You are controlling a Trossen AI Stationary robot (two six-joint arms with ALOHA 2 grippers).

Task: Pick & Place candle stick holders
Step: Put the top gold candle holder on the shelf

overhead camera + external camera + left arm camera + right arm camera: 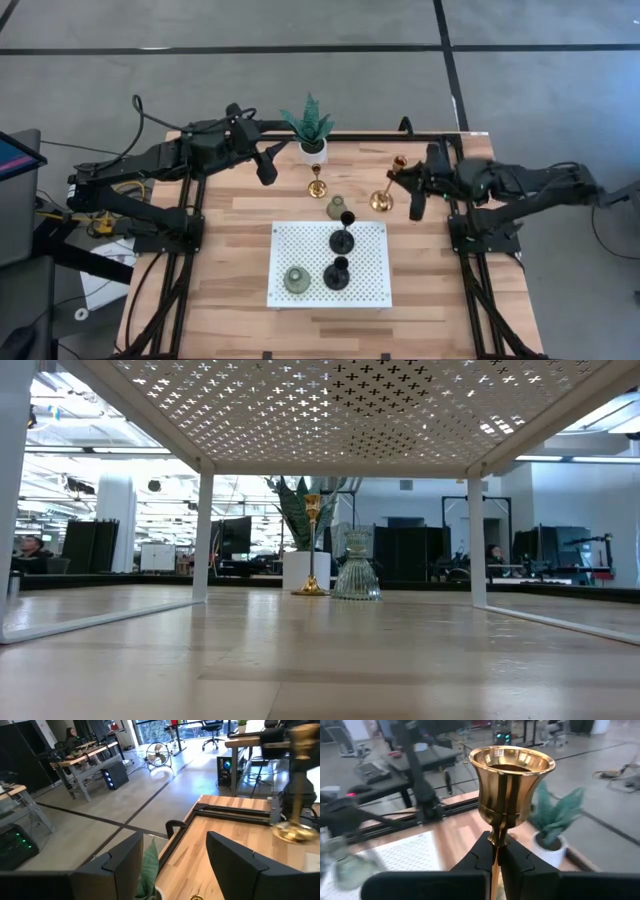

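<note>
Table's [240,300] right side: clamped gold holder [383,196].

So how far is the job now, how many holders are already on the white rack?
Done: two black holders and one grey-green holder stand on the white rack. In hand: the right gripper clamps a gold holder. Left: the other gold holder and second grey-green holder. The left gripper waits open.
</note>
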